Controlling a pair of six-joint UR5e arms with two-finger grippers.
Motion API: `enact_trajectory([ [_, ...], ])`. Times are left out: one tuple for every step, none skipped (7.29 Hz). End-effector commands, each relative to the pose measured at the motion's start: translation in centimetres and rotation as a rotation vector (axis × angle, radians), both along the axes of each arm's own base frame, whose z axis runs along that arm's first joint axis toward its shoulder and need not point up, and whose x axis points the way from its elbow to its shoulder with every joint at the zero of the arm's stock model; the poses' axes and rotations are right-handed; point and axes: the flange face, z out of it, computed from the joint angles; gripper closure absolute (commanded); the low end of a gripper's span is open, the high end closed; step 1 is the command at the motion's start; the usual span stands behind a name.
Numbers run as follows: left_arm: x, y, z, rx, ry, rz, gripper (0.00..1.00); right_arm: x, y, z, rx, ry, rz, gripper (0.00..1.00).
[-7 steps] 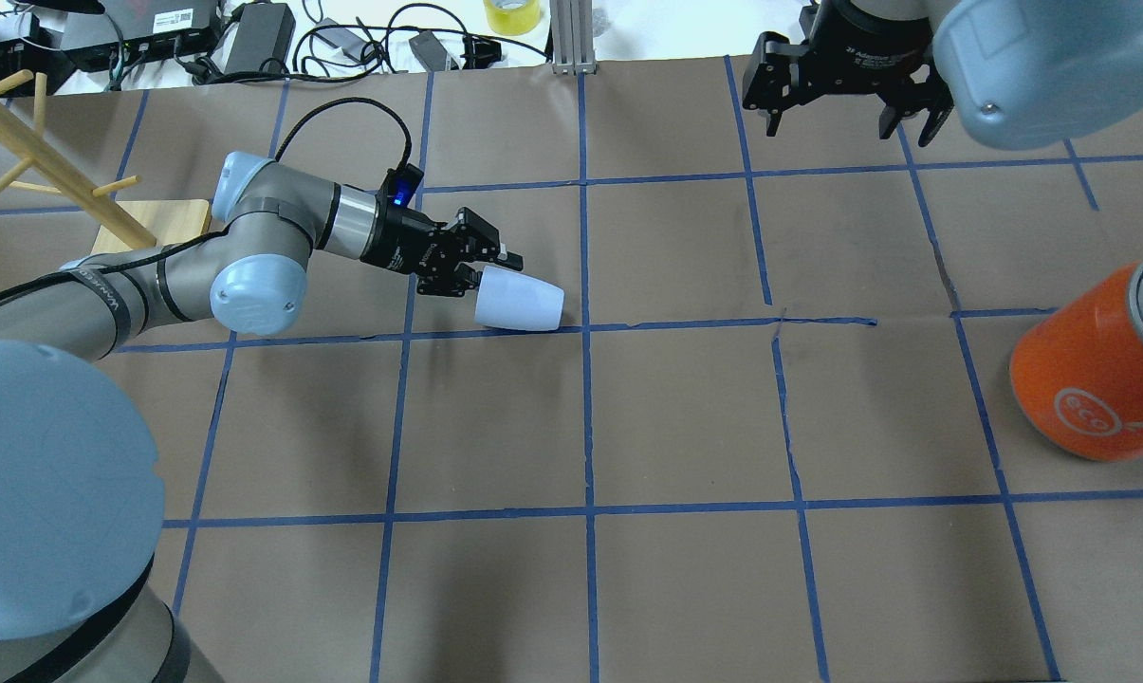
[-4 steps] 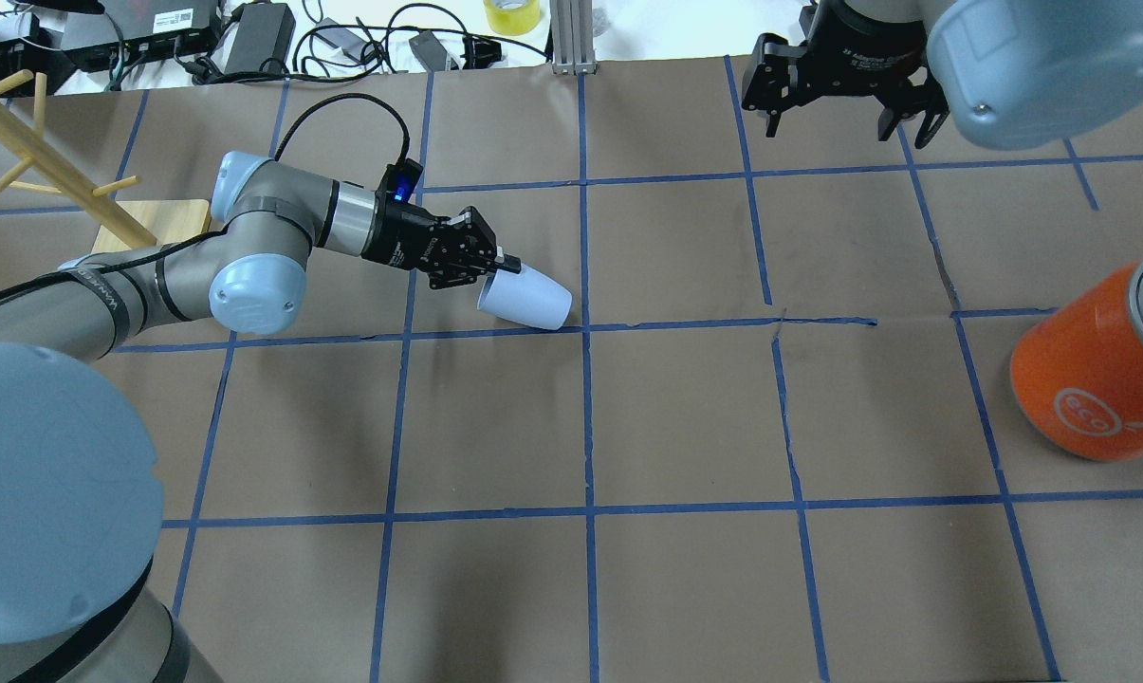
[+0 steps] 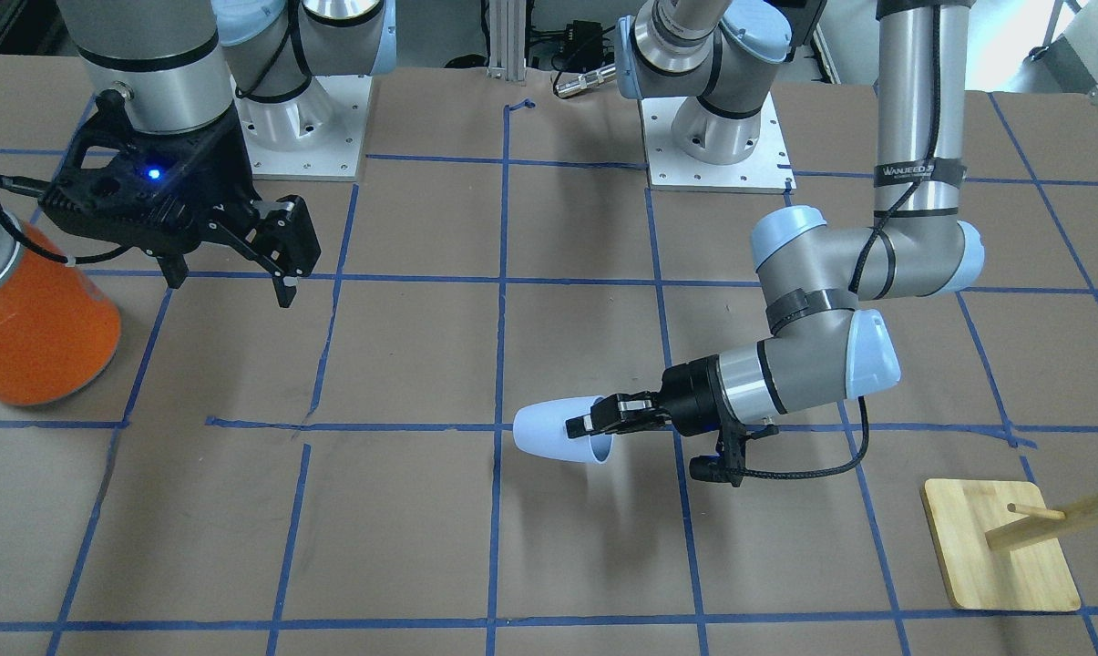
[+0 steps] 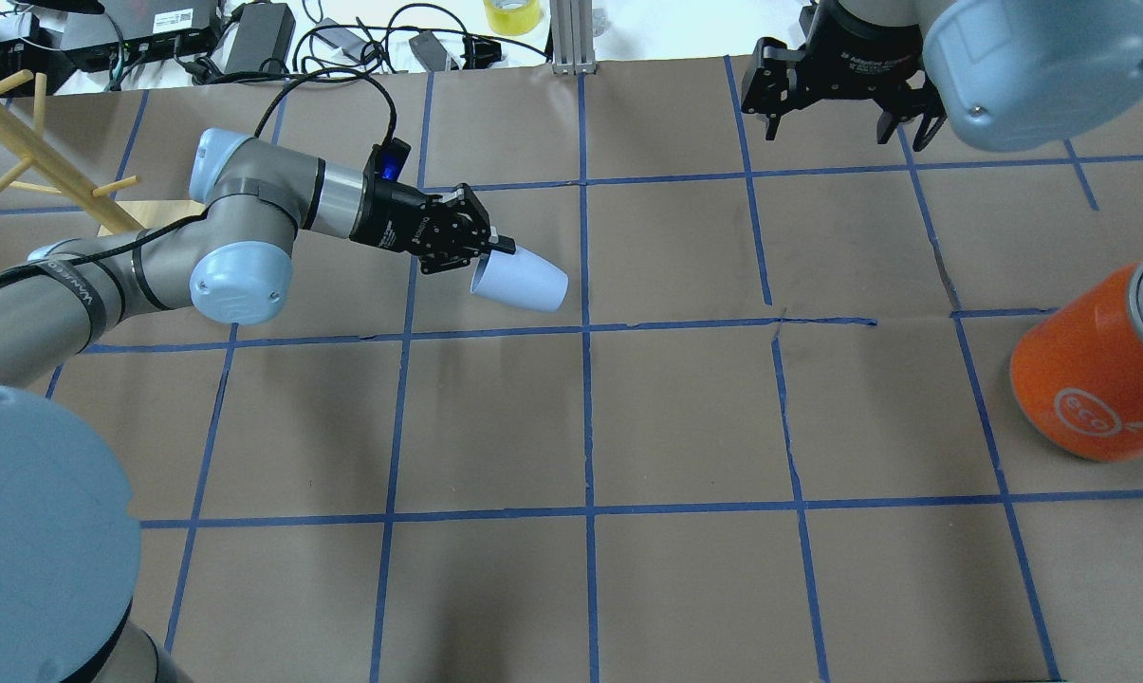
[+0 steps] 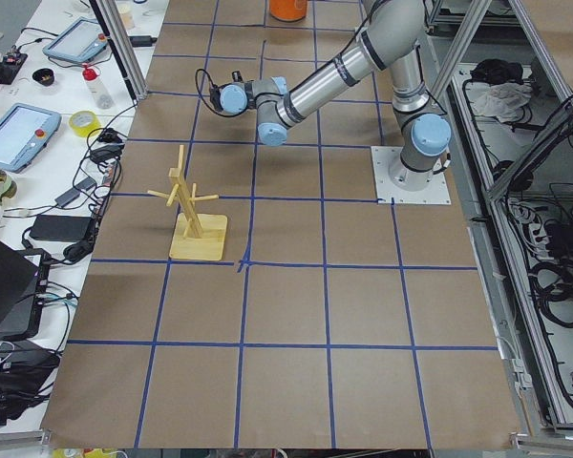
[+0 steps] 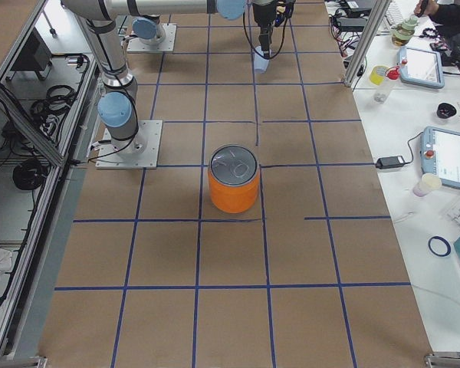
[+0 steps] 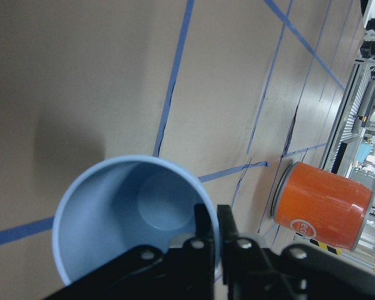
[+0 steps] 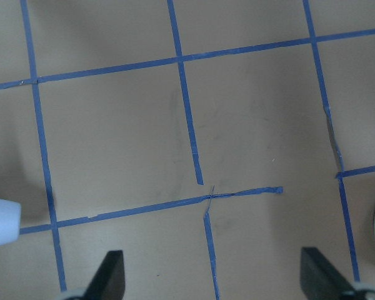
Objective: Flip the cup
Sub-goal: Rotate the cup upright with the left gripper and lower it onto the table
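Small pale blue cup, plain, tapered, no handle. Tipped near-horizontal, held clear of surface. Pinched at rim by left tool.

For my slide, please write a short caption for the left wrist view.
Left gripper pinches the rim of the pale blue cup, with the orange can beyond.

A bench covered in brown paper, divided into squares by blue tape. Beyond the left fingers, past the bench's far edge, a white side table holds black cables, power bricks and a roll of yellow tape. Behind those fingers, a wooden peg stand sits on the bench. The light is bright and even.
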Motion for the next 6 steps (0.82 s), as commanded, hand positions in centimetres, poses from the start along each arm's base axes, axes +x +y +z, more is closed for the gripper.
enact_trajectory([
  [2.1, -0.6, 4.4, -0.070, -0.334, 0.006, 1.00, -0.2, 0.1, -0.9, 0.021, 0.009, -0.001, 0.00],
  [3.2, -0.8, 6.4, -0.104, -0.459, 0.000, 1.00, -0.2, 0.0, -0.7, 0.015, 0.003, -0.003, 0.00],
  [4.5, -0.8, 7.1, -0.128, -0.624, -0.010, 1.00, -0.1, 0.0, -0.7, 0.015, -0.001, -0.002, 0.00],
  [6.0, -1.0, 8.1, -0.187, -0.783, -0.089, 1.00, -0.1, 0.0, -0.8, 0.017, 0.000, -0.003, 0.00],
  [7.6, -1.6, 8.3, -0.220, -0.943, -0.181, 1.00, -0.2, 0.0, -0.9, 0.018, 0.004, -0.002, 0.00],
  [8.0, -2.4, 8.4, -0.250, -0.982, -0.238, 1.00, -0.2, 0.0, -0.9, 0.018, 0.004, -0.002, 0.00],
])
